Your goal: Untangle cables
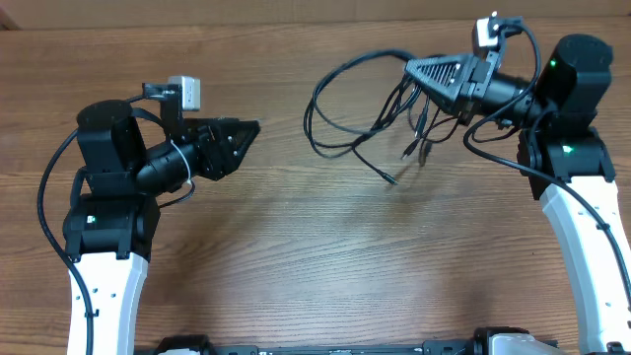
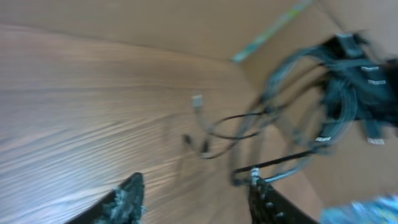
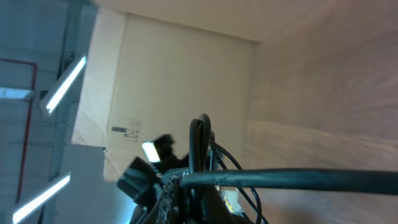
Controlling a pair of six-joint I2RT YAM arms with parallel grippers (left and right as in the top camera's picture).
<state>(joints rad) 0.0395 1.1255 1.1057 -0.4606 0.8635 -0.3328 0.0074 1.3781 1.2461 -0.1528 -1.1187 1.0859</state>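
Thin cables light, floppy, snaggy; right gripper clamps the bundle far right, left gripper spread, empty; grab the left bend of the cable loop.

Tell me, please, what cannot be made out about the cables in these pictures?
- Overhead: the cables overlap and are too thin to count.
- Left wrist: motion blur smears the plugs.
- Right wrist: the bottom edge cuts off the grip point of the right tool.
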